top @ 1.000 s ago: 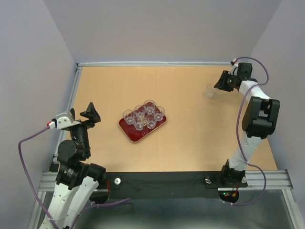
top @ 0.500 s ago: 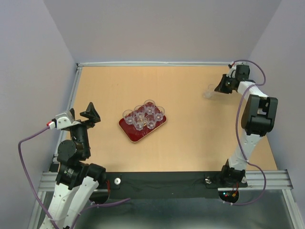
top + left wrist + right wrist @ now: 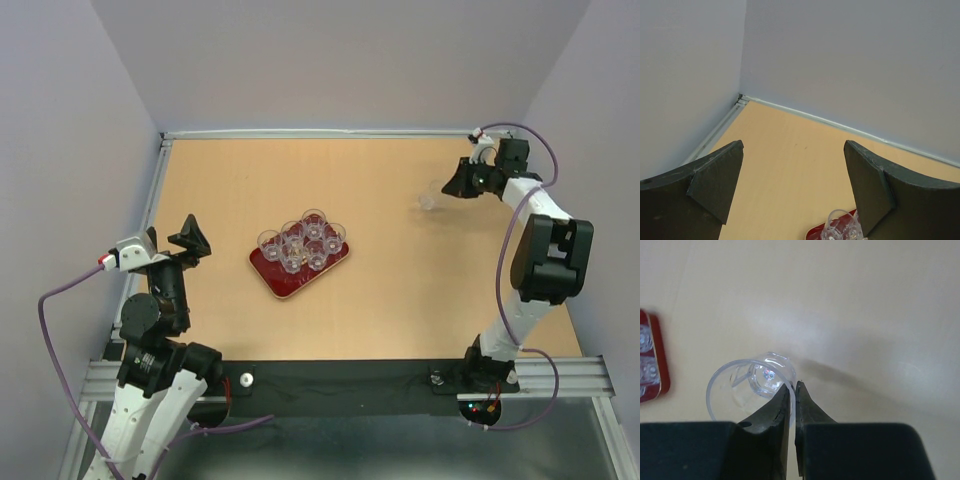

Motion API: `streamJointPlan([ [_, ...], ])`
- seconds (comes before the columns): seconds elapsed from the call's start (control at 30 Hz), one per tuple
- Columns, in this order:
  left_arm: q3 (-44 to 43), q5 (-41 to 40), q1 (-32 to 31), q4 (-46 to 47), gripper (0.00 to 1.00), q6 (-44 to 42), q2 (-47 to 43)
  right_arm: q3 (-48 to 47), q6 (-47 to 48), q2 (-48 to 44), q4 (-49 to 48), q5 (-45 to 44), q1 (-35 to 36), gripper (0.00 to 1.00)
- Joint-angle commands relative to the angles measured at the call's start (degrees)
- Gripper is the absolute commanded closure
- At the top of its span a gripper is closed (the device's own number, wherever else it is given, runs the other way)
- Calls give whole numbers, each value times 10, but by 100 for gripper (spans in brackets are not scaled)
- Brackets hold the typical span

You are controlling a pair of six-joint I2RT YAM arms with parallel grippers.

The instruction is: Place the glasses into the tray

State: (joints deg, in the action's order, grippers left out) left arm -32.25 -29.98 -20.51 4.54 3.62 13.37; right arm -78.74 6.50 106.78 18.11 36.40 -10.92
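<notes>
A: Where's the loose glass point(image 3: 752, 385)?
B: Well right of the tray point(image 3: 278, 281), its wall pinched by the right end effector point(image 3: 793, 386). The left end effector point(image 3: 794, 160) is spread, left of the tray.

No legible txt or labels anywhere

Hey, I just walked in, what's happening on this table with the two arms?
The right gripper has its fingers shut on the rim of one clear glass over the table's far right side, well away from the tray. The tray sits mid-table with about six glasses already in it. The left gripper hangs open near the left edge, holding nothing.
</notes>
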Motion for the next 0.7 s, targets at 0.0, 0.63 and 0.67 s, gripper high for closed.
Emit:
streamJointPlan([
  [0.0,6,5,2,28,7,-9,3,24,86,-57,-2,95,26,100],
  [0.63,7,-1,3,28,7,-9,4,53,300,-160,94,56,335,100],
  [0.67,7,-2,3,28,7,-10,3,50,302,-158,96,42,350,100],
])
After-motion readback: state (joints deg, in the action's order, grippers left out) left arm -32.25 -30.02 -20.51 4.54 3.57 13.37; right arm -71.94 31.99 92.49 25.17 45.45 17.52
